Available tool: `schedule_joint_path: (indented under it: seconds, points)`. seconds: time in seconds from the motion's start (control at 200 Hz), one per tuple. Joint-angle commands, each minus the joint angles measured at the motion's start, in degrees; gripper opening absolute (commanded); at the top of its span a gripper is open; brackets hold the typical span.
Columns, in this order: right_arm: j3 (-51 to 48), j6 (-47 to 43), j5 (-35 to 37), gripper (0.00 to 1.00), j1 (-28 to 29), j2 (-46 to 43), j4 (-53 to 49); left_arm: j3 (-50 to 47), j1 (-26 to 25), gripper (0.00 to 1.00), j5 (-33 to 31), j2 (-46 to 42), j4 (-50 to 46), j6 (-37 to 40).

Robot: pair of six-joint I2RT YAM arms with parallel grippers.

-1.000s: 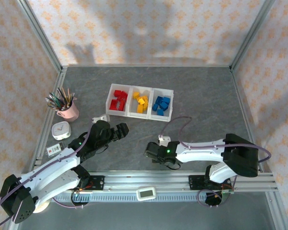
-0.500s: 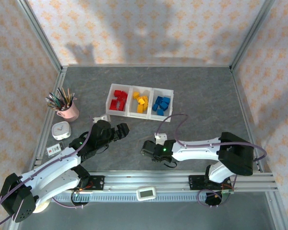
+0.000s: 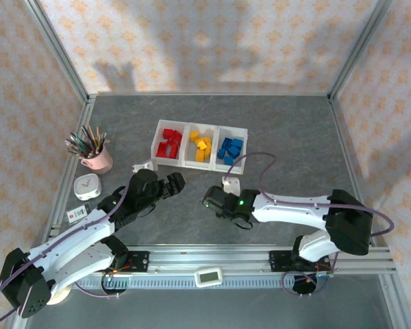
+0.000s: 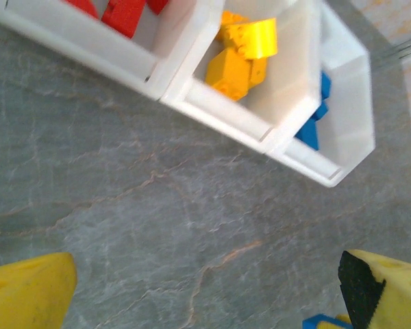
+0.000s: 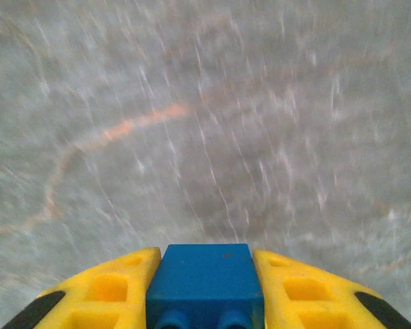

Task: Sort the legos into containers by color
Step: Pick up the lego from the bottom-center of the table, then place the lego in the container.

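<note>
Near edge: a small white device [image 3: 209, 275] lies on the rail between the two arm bases.
Right gripper [image 3: 216, 201]: a second ago its jaws stood half apart, and now they are pressed together on a blue lego [image 5: 204, 277]. It has also moved a little away from the rail.
Meaning: I think the pick is done and the carry to the tray comes next.
Left gripper [image 3: 172, 184]: spread wide as before, holding nothing, at nine o'clock from the right one.
Table [image 3: 294, 151]: grey, marble-like. No other loose brick is seen, though motion blur hides detail.
Tray [image 3: 192, 166]: at twelve o'clock from the grippers, with red, yellow and blue legos already sorted. The blue compartment [image 3: 230, 149] is at one o'clock.
Far left: a pink cup [image 3: 96, 159] of pencils, with a white clock [image 3: 88, 186] beside it.
Room: patterned walls [image 3: 212, 41] close the table in.
</note>
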Motion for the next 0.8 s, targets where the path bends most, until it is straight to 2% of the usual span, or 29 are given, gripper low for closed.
schedule_joint_path:
  seconds: [0.0,0.255,0.561,0.671,0.796]
  points:
    - [4.7,-6.5,6.0,0.31,-3.8,-1.1,-0.8,4.1,0.2,0.99,-3.7,0.6,0.1,3.1]
    - [16.3,-19.0,8.4,0.32,-16.4,5.2,6.2,10.9,1.1,0.99,-8.3,5.2,2.6,7.5]
    - [27.4,-23.9,4.0,0.33,-28.3,19.9,11.5,16.6,2.9,0.99,-10.0,12.0,5.0,10.9]
    - [29.8,-25.7,1.8,0.34,-29.9,24.0,14.7,16.7,3.6,0.99,-9.6,13.2,6.7,10.8]
    - [33.8,-26.5,2.1,0.42,-31.1,29.7,15.1,16.9,4.2,0.99,-9.5,14.1,7.5,10.7]
